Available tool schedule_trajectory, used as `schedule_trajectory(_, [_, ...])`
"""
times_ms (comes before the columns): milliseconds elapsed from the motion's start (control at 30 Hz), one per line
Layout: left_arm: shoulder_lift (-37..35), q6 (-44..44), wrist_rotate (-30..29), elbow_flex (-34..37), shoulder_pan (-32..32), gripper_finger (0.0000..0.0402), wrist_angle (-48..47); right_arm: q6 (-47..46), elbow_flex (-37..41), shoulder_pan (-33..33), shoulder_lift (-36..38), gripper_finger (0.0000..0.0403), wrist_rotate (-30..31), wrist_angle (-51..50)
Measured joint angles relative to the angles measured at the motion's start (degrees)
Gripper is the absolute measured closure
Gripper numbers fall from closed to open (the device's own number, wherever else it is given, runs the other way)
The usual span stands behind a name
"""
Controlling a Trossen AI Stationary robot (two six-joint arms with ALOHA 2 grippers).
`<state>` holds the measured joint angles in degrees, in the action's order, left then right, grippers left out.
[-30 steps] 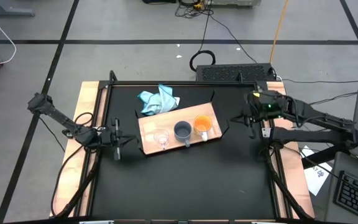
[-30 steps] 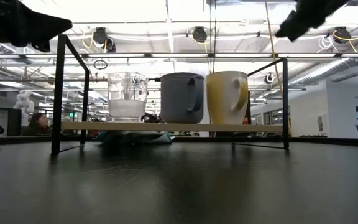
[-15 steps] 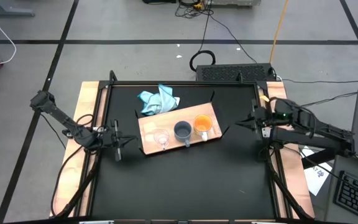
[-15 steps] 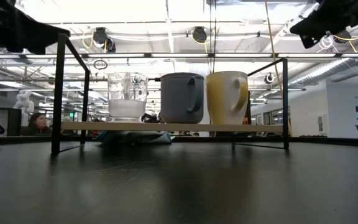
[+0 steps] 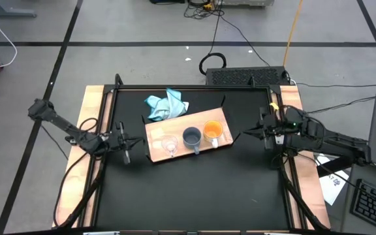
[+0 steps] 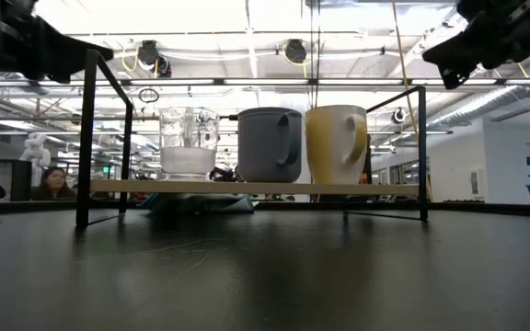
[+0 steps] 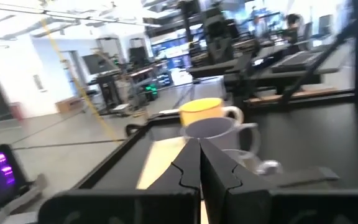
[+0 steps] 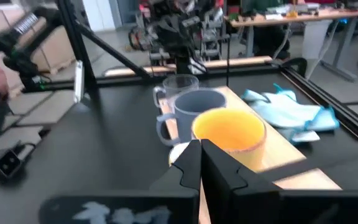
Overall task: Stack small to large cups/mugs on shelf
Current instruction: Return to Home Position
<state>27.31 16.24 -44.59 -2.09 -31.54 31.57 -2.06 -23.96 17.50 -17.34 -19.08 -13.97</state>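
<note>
All three cups stand in a row on the wooden shelf (image 5: pixel 175 125), smallest to largest: the clear glass cup (image 5: pixel 169 145), the grey-blue mug (image 5: pixel 191 136) and the orange mug (image 5: pixel 213 130).

The left claw (image 7: pixel 199 152) hangs at the counter's (image 5: pixel 194 189) left edge and the right claw (image 8: pixel 199 152) at its right edge. Both have their fingers pressed together and hold nothing.

The glass cup is likely light, slick and breakable, and best pinched gently across its rim wall. The two mugs look rigid and heavier, and would take a firmer pinch at the rim or handle.
</note>
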Motion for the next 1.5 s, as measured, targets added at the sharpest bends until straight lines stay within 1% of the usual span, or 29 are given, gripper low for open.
schedule_trajectory(67, [0.00, 0.05, 1.44, 0.00, 2.74, 0.0401, 0.00, -0.96, 0.86, 0.00, 0.00, 0.0403, -1.40, 2.62])
schedule_trajectory(167, [0.00, 0.03, 6.26, 0.00, 6.88, 0.0401, 0.06, -2.27, 1.93, -0.04, 0.00, 0.0403, -2.46, 5.91])
schedule_trajectory(267, [-0.97, 0.19, 6.62, 0.00, 9.81, 0.0401, 0.33, -2.00, 2.54, -0.02, 0.00, 0.0403, -2.46, 6.43])
schedule_trajectory(367, [-3.83, 2.42, 7.53, 0.02, 10.67, 0.0401, 1.51, -1.98, 2.68, -0.02, 0.00, 0.0403, -2.46, 6.44])
schedule_trajectory(433, [-6.59, 4.88, 8.93, 0.02, 10.35, 0.0401, 1.90, -2.00, 2.68, -0.02, 0.03, 0.0403, -2.46, 6.44])
schedule_trajectory(567, [-12.83, 8.01, 8.84, 0.02, 9.36, 0.0401, 1.15, -2.00, 2.68, -0.02, 0.34, 0.0403, -2.44, 6.44])
schedule_trajectory(767, [-21.34, 8.53, 8.51, 0.02, 7.76, 0.0401, -5.27, -1.63, 2.68, -0.01, 1.39, 0.0403, -2.34, 6.44])
schedule_trajectory(933, [-27.05, 8.27, 5.35, 0.02, 6.38, 0.0401, -10.81, 0.45, 2.68, 0.00, 1.96, 0.0403, -1.98, 6.44])
schedule_trajectory(1000, [-27.07, 7.73, 4.34, -0.08, 5.81, 0.0401, -11.11, 0.43, 2.68, 0.00, 1.99, 0.0403, -1.94, 6.49])
schedule_trajectory(1067, [-27.06, 6.37, 3.95, -0.31, 5.17, 0.0401, -13.37, -0.33, 3.80, -0.02, 1.99, 0.0403, -1.96, 8.80])
schedule_trajectory(1200, [-27.06, -0.85, 4.22, -1.07, 4.14, 0.0401, -20.06, -2.32, 9.03, 0.00, 1.99, 0.0403, -1.91, 16.52])
schedule_trajectory(1333, [-27.06, -5.46, 8.22, -1.14, 2.49, 0.0401, -23.78, -3.29, 13.30, 0.00, 1.97, 0.0403, -2.15, 22.47])
schedule_trajectory(1400, [-27.06, -6.47, 8.54, -1.16, 1.43, 0.0401, -23.71, -3.29, 13.54, 0.00, 1.98, 0.0403, -2.34, 22.95])
schedule_trajectory(1433, [-27.06, -6.55, 8.54, -1.18, 0.92, 0.0401, -23.65, -3.25, 13.54, 0.00, 1.99, 0.0403, -3.04, 23.03])
schedule_trajectory(1500, [-27.06, -6.51, 8.54, -1.18, 0.02, 0.0401, -23.68, -2.97, 13.58, 0.00, 1.98, 0.0403, -6.57, 23.02])
